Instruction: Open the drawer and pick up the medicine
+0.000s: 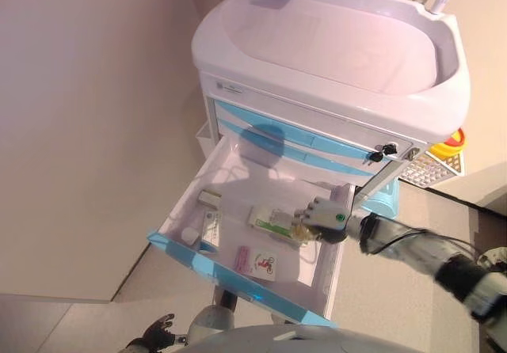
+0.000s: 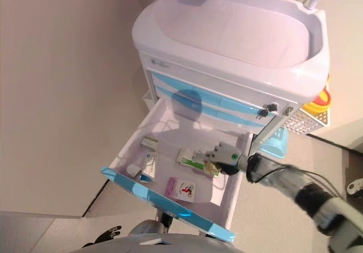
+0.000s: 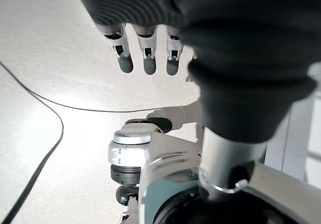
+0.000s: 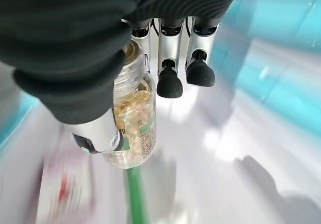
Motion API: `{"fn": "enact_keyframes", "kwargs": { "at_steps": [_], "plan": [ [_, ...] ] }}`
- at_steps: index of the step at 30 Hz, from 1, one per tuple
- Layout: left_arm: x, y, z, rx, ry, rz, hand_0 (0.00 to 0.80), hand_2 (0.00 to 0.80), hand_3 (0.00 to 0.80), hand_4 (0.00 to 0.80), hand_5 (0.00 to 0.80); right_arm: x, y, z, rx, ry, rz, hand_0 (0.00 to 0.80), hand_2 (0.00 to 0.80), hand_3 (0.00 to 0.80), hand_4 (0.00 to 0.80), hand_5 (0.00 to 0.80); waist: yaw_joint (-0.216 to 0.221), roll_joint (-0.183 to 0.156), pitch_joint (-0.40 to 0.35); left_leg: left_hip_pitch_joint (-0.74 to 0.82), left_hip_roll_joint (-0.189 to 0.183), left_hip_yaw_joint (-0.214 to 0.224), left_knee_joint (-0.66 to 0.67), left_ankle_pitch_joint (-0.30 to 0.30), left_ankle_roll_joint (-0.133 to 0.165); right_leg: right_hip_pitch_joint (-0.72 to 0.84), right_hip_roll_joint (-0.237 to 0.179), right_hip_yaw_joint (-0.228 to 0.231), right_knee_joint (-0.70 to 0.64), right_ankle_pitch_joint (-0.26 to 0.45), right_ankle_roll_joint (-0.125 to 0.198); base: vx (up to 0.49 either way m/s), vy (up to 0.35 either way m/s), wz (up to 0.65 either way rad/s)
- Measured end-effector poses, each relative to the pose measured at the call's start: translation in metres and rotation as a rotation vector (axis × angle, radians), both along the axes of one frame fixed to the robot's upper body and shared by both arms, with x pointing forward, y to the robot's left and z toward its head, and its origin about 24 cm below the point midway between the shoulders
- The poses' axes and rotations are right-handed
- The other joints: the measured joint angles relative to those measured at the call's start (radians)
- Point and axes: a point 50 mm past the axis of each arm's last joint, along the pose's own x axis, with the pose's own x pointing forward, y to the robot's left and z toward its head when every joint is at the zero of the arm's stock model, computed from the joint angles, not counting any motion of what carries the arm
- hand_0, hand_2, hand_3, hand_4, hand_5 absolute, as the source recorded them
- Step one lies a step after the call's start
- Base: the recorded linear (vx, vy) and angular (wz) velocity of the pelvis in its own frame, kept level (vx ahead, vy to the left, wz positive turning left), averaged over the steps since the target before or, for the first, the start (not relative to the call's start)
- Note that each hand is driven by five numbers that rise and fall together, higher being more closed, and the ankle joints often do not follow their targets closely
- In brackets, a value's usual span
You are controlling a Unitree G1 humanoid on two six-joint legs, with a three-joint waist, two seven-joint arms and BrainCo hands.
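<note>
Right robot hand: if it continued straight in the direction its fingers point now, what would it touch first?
Probably the green and white medicine box lying just beyond the right robot hand; depth is unclear.

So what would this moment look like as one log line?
drawer: open | right robot hand: shut on pill bottle, inside drawer | left robot hand: idle, open

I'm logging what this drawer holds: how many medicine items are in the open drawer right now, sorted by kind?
Clear bottle of yellow capsules, gripped by the right hand: 1
Green-and-white box: 1
Pink-and-white packet: 1
Upright white-and-blue box: 1
Small items at the drawer's left side, too small to identify: 2
Total: 6
</note>
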Motion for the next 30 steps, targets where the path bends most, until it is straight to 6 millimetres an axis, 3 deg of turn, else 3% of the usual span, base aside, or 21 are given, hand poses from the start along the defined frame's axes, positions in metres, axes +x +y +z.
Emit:
{"fn": "enact_keyframes", "kwargs": {
  "at_steps": [1, 6, 9, 14, 17, 21, 30],
  "plan": [
    [-0.003, 0.000, -0.001, -0.002, 0.009, 0.016, 0.000, 0.000, 0.000, 0.000, 0.000, 0.007, -0.006, 0.026, 0.102, -0.026, -0.042, 0.800, 0.800, 0.800, 0.800, 0.800, -0.004, -0.002, 0.000, 0.010, 0.001, 0.013, 0.000, -0.009, -0.005, 0.001, 0.000, 0.012, 0.000, 0.000, 0.000, 0.018, 0.086, -0.23],
    [-0.007, 0.001, -0.001, -0.011, 0.029, 0.053, 0.000, 0.000, 0.000, 0.000, 0.000, 0.021, -0.039, 0.109, 0.539, -0.136, -0.181, 0.800, 0.800, 0.800, 0.800, 0.800, -0.038, 0.002, 0.000, 0.017, 0.002, 0.034, -0.001, -0.018, -0.004, 0.000, 0.000, 0.039, 0.000, 0.002, 0.002, 0.025, 0.078, -0.17],
    [-0.007, 0.001, -0.002, -0.019, 0.043, 0.070, 0.000, 0.000, 0.000, 0.000, 0.000, 0.029, -0.046, 0.145, 0.780, -0.194, -0.187, 0.800, 0.800, 0.800, 0.800, 0.800, -0.062, 0.007, -0.001, 0.025, 0.002, 0.039, 0.000, -0.019, 0.002, 0.003, 0.000, 0.047, 0.000, 0.002, 0.002, 0.028, 0.062, -0.10],
    [-0.005, 0.000, -0.003, -0.039, 0.063, 0.087, 0.000, 0.000, 0.000, 0.000, 0.000, 0.045, -0.061, 0.195, 0.989, -0.360, -0.249, 0.800, 0.800, 0.800, 0.800, 0.800, -0.055, 0.017, 0.001, 0.043, 0.001, 0.035, 0.000, -0.018, 0.004, 0.025, 0.001, 0.042, 0.000, 0.004, -0.002, 0.023, 0.059, 0.04],
    [-0.002, 0.000, -0.003, -0.052, 0.064, 0.097, 0.000, 0.000, 0.000, 0.000, 0.000, 0.055, -0.074, 0.214, 1.069, -0.405, -0.324, 0.800, 0.800, 0.800, 0.800, 0.800, -0.037, 0.020, 0.001, 0.049, 0.000, 0.031, 0.000, -0.019, 0.004, 0.035, 0.002, 0.037, 0.000, 0.001, 0.001, 0.033, 0.052, 0.08],
    [0.004, 0.000, -0.002, -0.065, 0.058, 0.093, 0.000, 0.000, 0.000, 0.000, 0.000, 0.074, -0.089, 0.227, 1.023, -0.390, -0.476, 0.800, 0.800, 0.800, 0.800, 0.800, -0.015, 0.020, 0.001, 0.053, -0.002, 0.023, 0.000, -0.018, 0.005, 0.044, 0.001, 0.029, 0.000, 0.001, 0.002, 0.024, 0.038, 0.07],
    [0.007, 0.001, -0.003, -0.076, 0.074, 0.103, 0.000, 0.000, 0.000, 0.000, 0.000, 0.114, -0.112, 0.215, 0.736, -0.179, -0.800, 0.800, 0.800, 0.800, 0.800, 0.800, 0.019, 0.020, -0.003, 0.059, -0.005, -0.012, 0.000, -0.014, 0.003, 0.066, 0.000, -0.002, -0.004, -0.004, 0.005, 0.023, 0.029, 0.10]
  ]
}}
